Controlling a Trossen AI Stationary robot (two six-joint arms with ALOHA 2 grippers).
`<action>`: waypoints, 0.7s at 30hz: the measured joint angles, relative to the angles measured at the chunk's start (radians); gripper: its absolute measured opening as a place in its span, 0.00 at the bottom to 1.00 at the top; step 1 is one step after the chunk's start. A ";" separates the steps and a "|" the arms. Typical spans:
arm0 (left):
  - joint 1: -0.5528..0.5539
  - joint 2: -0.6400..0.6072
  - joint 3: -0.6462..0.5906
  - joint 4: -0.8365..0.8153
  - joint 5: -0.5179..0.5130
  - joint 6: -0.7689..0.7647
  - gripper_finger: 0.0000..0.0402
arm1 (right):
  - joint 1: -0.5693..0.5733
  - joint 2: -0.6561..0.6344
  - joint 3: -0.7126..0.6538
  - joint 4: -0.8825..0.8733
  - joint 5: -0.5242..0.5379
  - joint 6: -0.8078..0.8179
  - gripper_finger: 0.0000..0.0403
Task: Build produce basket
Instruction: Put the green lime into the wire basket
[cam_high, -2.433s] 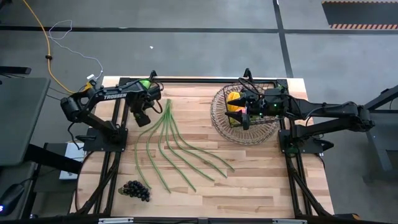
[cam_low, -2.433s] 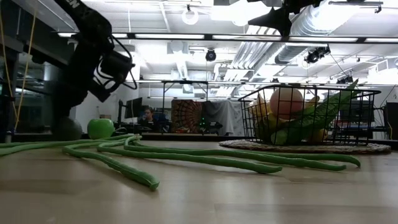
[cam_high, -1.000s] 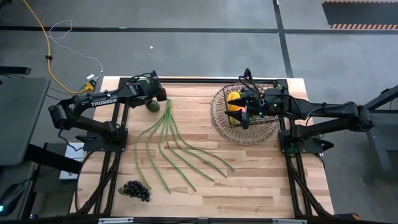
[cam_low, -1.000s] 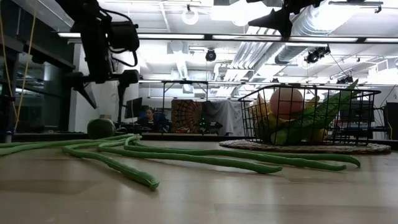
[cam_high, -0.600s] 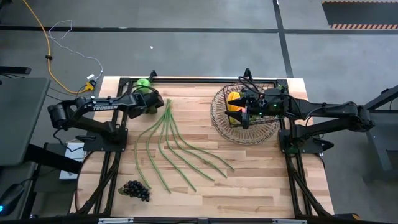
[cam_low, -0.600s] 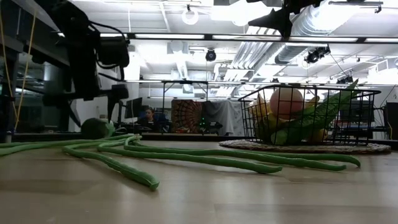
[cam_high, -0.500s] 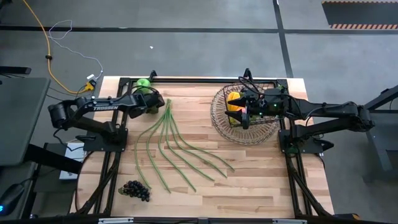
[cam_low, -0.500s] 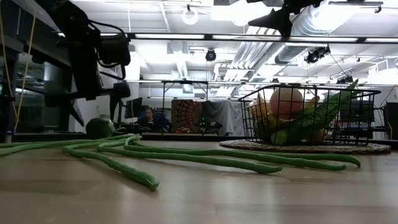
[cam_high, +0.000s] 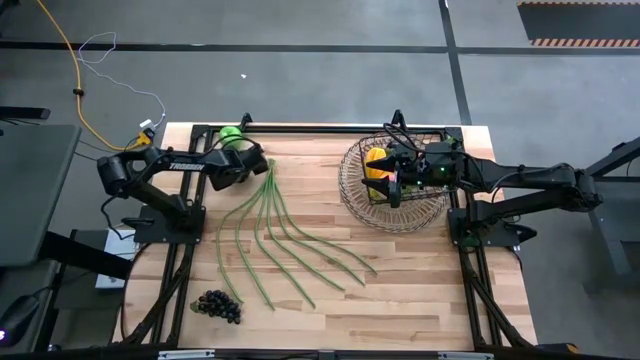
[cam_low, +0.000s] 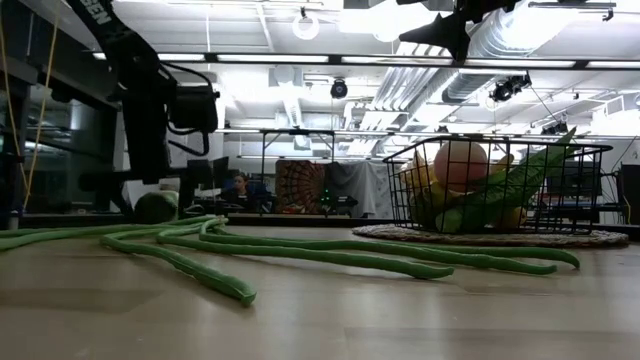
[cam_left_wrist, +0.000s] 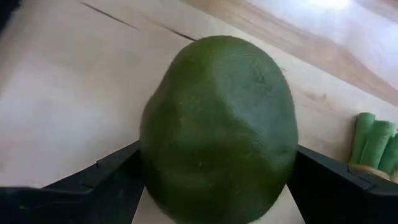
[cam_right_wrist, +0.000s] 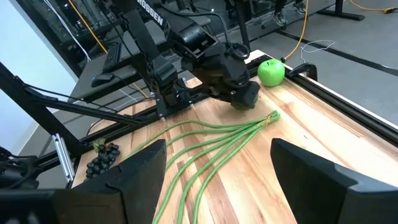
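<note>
High view, reading from your left: your left gripper (cam_high: 248, 168) sits low at the table's (cam_high: 400, 290) far left corner, its fingers (cam_left_wrist: 93, 183) closing around the avocado (cam_left_wrist: 217, 130), which rests on the wood just beside the green apple (cam_high: 231, 133). Next come the long green beans (cam_high: 280, 235) fanned across the middle, with dark grapes (cam_high: 217, 305) nearer you. Your right gripper (cam_high: 388, 180) hangs spread over the basket (cam_high: 355, 195), which holds produce.

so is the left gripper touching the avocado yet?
Touching. In the left wrist view, both dark fingers are at the sides of the avocado, no gap showing between the left gripper and it.
</note>
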 joint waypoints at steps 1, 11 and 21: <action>0.001 0.003 0.000 0.011 0.007 0.017 0.83 | 0.000 0.000 0.000 0.000 0.000 0.001 0.69; 0.065 -0.060 0.000 0.025 0.014 0.257 0.73 | 0.001 0.000 0.000 0.000 0.037 0.001 0.69; 0.067 -0.265 -0.001 0.158 0.301 0.699 0.72 | 0.001 0.000 0.000 -0.027 0.042 0.043 0.69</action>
